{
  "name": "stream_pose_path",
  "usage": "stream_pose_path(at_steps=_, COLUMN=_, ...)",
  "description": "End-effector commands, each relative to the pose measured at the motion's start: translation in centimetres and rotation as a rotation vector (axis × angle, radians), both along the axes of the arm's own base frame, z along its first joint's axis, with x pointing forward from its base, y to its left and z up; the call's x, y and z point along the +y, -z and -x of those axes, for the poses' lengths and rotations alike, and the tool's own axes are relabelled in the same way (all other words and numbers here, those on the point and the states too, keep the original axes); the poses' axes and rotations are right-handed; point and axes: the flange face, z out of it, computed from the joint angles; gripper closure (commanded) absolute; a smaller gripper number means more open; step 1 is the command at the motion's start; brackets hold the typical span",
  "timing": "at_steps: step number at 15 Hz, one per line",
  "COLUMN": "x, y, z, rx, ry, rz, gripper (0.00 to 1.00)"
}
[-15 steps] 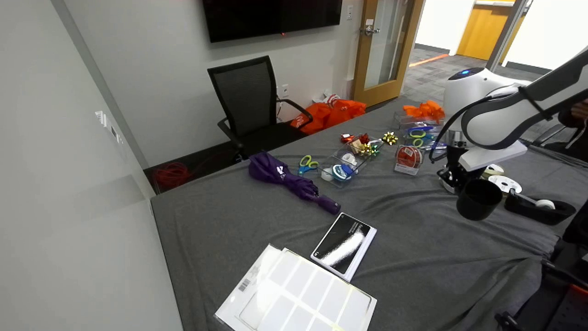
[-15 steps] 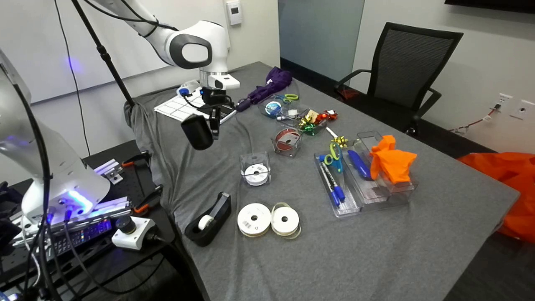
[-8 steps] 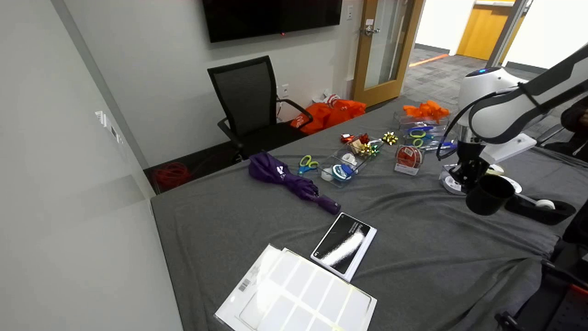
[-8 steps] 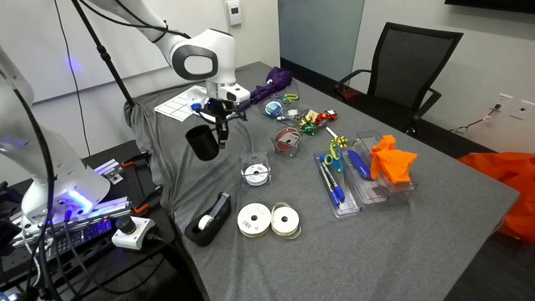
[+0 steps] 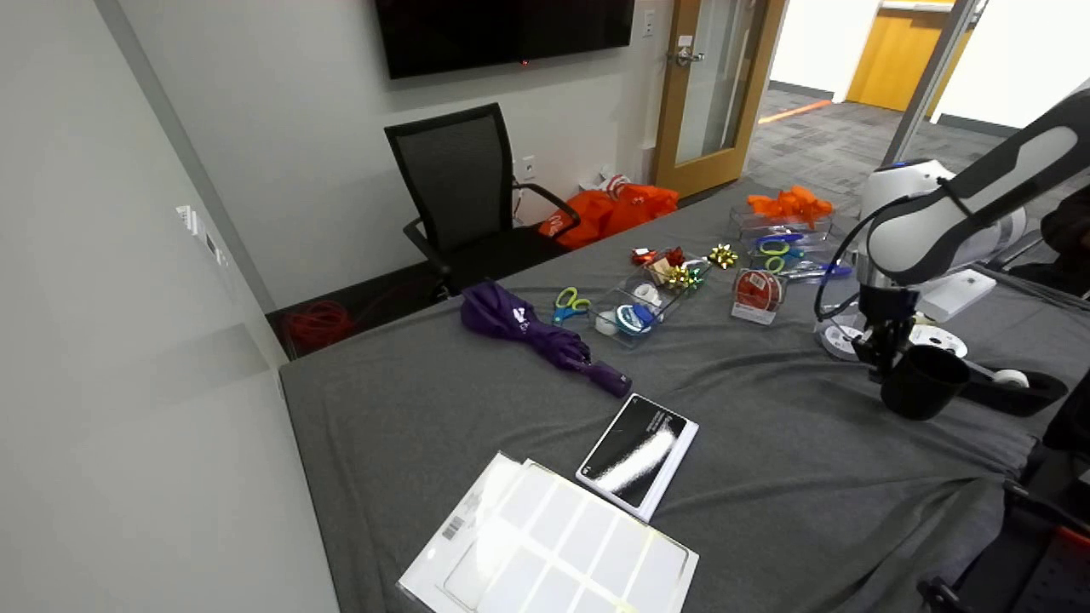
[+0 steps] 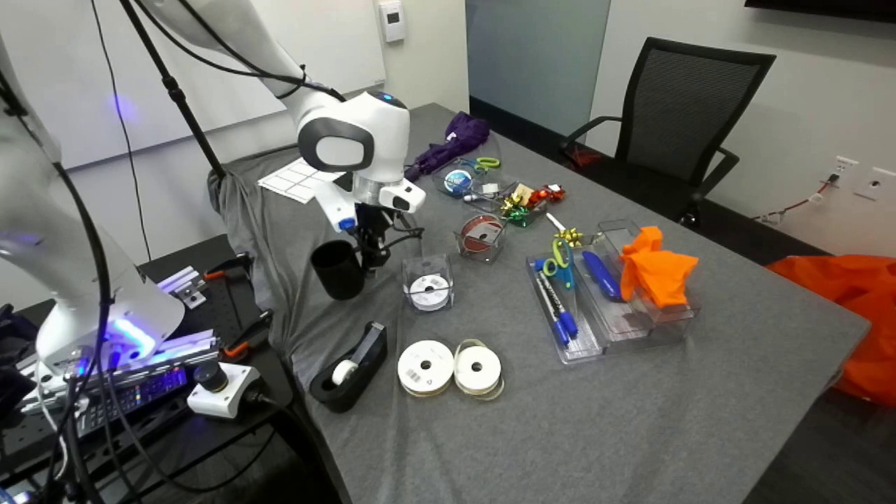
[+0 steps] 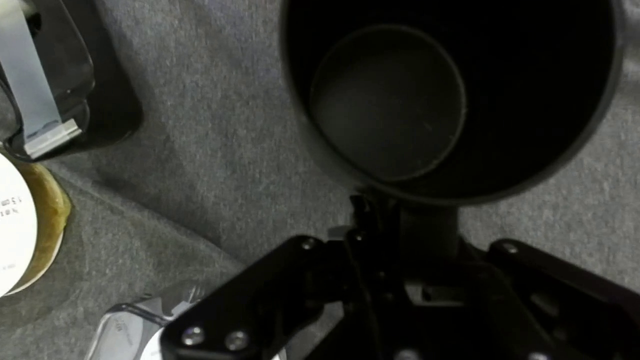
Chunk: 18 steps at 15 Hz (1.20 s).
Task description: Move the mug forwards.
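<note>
The black mug (image 5: 924, 387) shows in both exterior views (image 6: 337, 271), slightly tilted with its opening up. It is low over the grey cloth; I cannot tell if its base touches. In the wrist view I look into the mug (image 7: 390, 105), and its inside is empty. My gripper (image 7: 400, 225) is shut on the mug's handle side, just below the rim in that view. The gripper also shows in both exterior views (image 5: 881, 353) (image 6: 376, 257), beside the mug. The dark fingers partly hide the handle.
A black tape dispenser (image 6: 350, 367) stands close to the mug. A clear box with a white spool (image 6: 428, 283) is beside the gripper. White ribbon spools (image 6: 425, 367), a red ribbon spool (image 6: 481, 232), a purple umbrella (image 5: 553, 340) and a black-topped slab (image 5: 637, 451) lie around.
The arm has lowered the mug towards the cloth and carried it nearer the tape dispenser and the clear spool box. The gripper has stayed shut on the mug.
</note>
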Motion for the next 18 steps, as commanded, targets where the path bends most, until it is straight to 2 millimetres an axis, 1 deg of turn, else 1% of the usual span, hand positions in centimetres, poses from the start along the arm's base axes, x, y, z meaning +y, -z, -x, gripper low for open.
stream_pose_path(at_steps=1, x=-0.7, y=1.5, z=-0.1, rx=0.004, ry=-0.061, rz=-0.049, gripper=0.95)
stream_pose_path(at_steps=3, x=-0.8, y=2.0, z=0.0, rx=0.022, ry=-0.074, rz=-0.051, gripper=0.95)
stream_pose_path(at_steps=4, x=-0.8, y=2.1, z=0.1, rx=0.028, ry=-0.075, rz=-0.051, gripper=0.56)
stream_pose_path(at_steps=5, x=-0.9, y=2.1, z=0.0, rx=0.031, ry=-0.076, rz=-0.051, gripper=0.56)
stream_pose_path(at_steps=6, x=-0.9, y=2.0, z=0.0, rx=0.03, ry=-0.076, rz=-0.051, gripper=0.5)
stream_pose_path(at_steps=10, x=-0.9, y=1.3, z=-0.1, rx=0.019, ry=-0.086, rz=-0.044, gripper=0.21)
stream_pose_path(at_steps=12, x=-0.8, y=0.5, z=0.0, rx=-0.013, ry=-0.087, rz=-0.02, gripper=0.07)
stream_pose_path(at_steps=13, x=-0.7, y=0.0, z=0.1, rx=-0.033, ry=-0.089, rz=-0.011, gripper=0.02)
stream_pose_path(at_steps=14, x=-0.6, y=-0.6, z=0.1, rx=-0.059, ry=-0.094, rz=0.0, gripper=0.0)
stream_pose_path(at_steps=18, x=0.4, y=-3.3, z=0.2, rx=-0.196, ry=-0.116, rz=0.025, gripper=0.0)
